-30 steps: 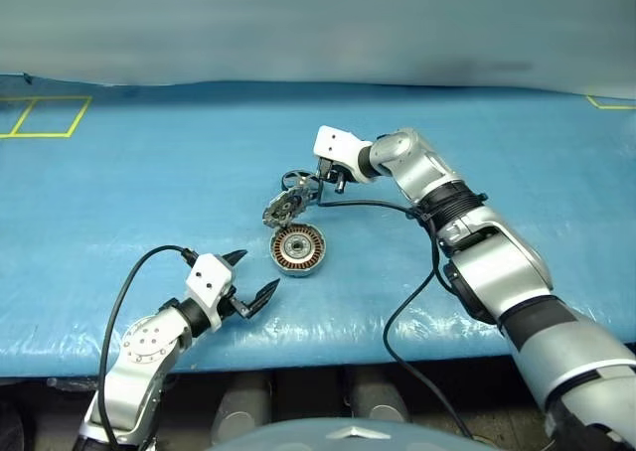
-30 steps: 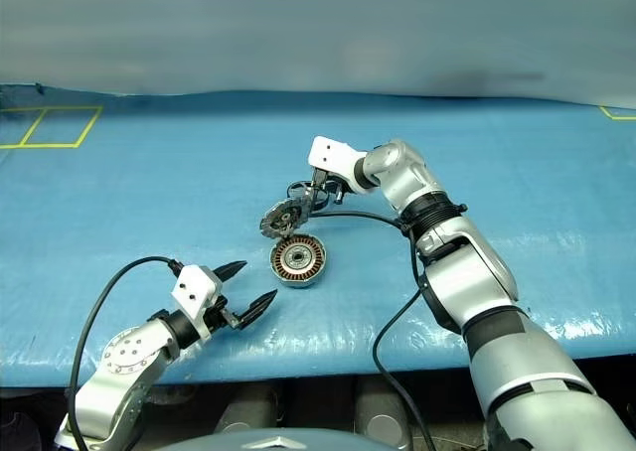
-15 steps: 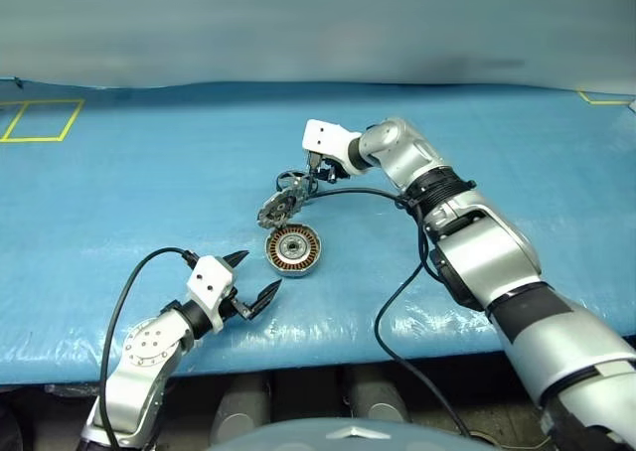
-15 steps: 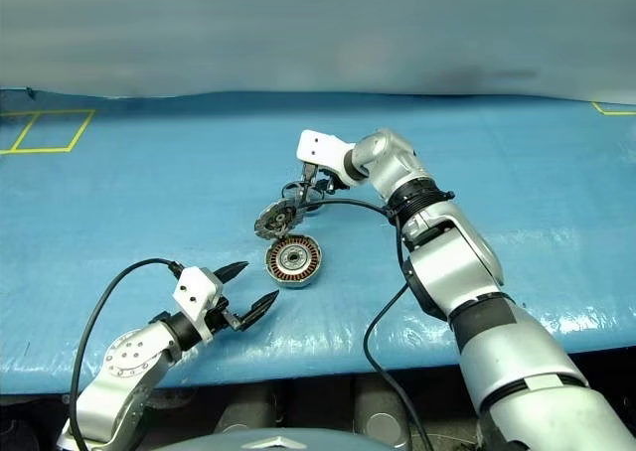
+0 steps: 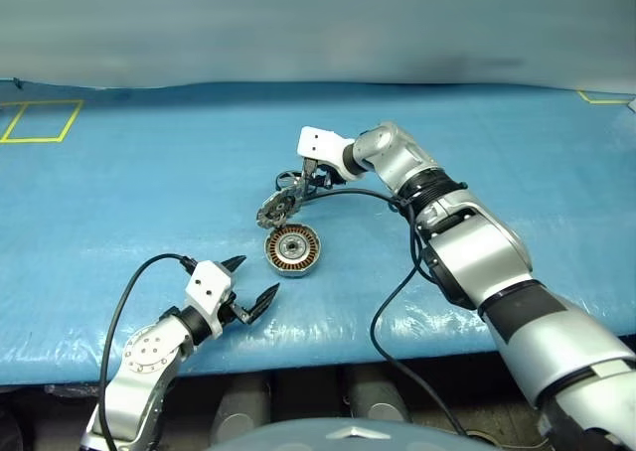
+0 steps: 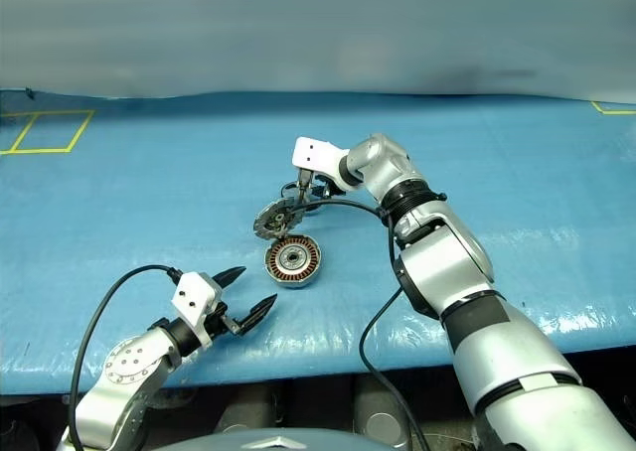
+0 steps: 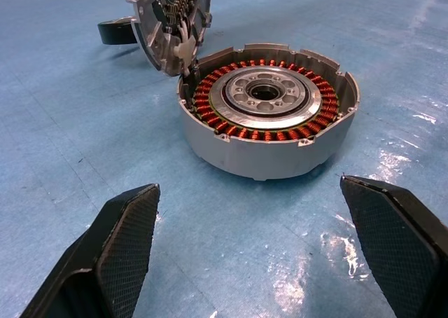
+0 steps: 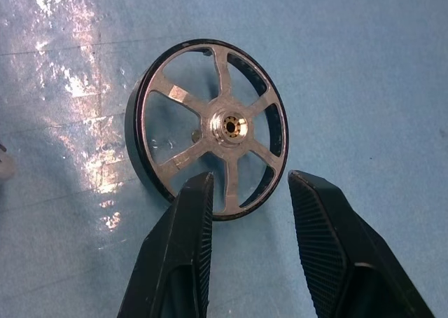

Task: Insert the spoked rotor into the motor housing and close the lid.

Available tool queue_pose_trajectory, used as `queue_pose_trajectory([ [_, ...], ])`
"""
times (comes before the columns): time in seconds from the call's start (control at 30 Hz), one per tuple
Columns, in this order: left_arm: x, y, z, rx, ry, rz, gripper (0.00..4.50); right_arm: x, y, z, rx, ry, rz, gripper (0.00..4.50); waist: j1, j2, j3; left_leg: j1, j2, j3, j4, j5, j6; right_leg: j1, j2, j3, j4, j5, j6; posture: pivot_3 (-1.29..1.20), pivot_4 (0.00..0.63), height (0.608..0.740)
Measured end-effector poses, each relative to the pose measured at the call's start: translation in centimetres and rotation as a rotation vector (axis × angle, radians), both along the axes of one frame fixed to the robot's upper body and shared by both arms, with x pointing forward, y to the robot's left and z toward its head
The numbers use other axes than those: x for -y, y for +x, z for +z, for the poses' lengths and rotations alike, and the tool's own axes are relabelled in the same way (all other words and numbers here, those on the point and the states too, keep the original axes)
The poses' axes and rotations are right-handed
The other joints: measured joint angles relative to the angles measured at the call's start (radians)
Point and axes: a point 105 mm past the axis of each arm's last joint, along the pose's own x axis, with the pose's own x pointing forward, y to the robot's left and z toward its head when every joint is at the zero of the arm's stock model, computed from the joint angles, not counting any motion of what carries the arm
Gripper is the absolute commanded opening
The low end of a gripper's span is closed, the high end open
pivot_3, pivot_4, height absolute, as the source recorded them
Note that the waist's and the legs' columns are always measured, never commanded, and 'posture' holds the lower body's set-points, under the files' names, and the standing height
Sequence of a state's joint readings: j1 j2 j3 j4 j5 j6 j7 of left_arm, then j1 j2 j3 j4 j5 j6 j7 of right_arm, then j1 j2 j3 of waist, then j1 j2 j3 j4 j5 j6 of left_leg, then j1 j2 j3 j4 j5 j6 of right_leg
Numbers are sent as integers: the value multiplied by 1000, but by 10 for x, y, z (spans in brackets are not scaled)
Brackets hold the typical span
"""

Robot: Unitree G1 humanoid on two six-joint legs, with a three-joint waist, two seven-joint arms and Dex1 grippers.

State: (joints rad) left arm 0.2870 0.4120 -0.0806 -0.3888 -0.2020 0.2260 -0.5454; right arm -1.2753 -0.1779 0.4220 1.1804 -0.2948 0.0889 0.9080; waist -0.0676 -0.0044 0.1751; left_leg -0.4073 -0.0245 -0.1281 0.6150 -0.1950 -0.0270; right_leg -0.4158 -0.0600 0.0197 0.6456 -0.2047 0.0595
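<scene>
Work surface and backdrop, as we see them from the head camera.

We look down on a broad table draped in a blue tarpaulin (image 5: pixel 139 183), whose creased surface catches bright glints of overhead light near its front edge. We note yellow tape outlines (image 5: pixel 40 120) marking rectangles at the far left of the cover, and a further yellow corner (image 5: pixel 604 98) at the far right. Behind the table we see a plain grey-blue backdrop (image 5: pixel 318 24) running the full width. Beneath the front edge we make out a dark floor (image 5: pixel 298 401).
</scene>
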Motion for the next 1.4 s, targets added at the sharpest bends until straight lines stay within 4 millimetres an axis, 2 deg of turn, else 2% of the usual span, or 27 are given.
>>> queue_pose_trajectory([
  [0.13, 1, 0, 0, 0, -5, 5, 4500, 0, -1, -6, -22, 2, -10, 1784, 0, 0, 0, 0, 0, 0, 0, 0, 0, 0, 0, 0, 0, 0, 0, 0, 150, 740],
  [0.7, 0, -2, -1, 2, -7, 18, 4500, 4, 4, -8, -25, 85, -93, 1784, 0, 0, 0, 1, 0, 0, 0, 0, 0, 0, 0, 0, 1, 0, 0, 0, 150, 740],
  [0.93, 0, -2, -1, 5, -7, 18, 4500, 8, 1, -22, -61, 115, -122, 1784, 0, 0, 0, 1, 0, 0, 0, 0, 0, 1, 0, 1, 1, 0, 0, 0, 150, 740],
  [1.23, 0, -1, 0, 6, -7, 18, 4500, 13, 1, -29, -86, 172, -172, 1784, -1, 0, 0, 3, 0, 1, 0, 0, 0, 2, 0, 2, 2, 0, 0, 0, 150, 740],
  [1.37, 0, -1, 0, 6, -7, 18, 4500, 12, 1, -29, -91, 193, -176, 891, -1, 0, 0, 3, 0, 1, 0, 0, 0, 2, 0, 2, 2, 0, 0, 0, 150, 740],
  [1.4, 0, -1, 0, 6, -7, 18, 4500, 11, 0, -29, -93, 194, -176, 517, -1, 0, 0, 3, 0, 1, 0, 0, 0, 2, 0, 2, 2, 0, 0, 0, 150, 740],
])
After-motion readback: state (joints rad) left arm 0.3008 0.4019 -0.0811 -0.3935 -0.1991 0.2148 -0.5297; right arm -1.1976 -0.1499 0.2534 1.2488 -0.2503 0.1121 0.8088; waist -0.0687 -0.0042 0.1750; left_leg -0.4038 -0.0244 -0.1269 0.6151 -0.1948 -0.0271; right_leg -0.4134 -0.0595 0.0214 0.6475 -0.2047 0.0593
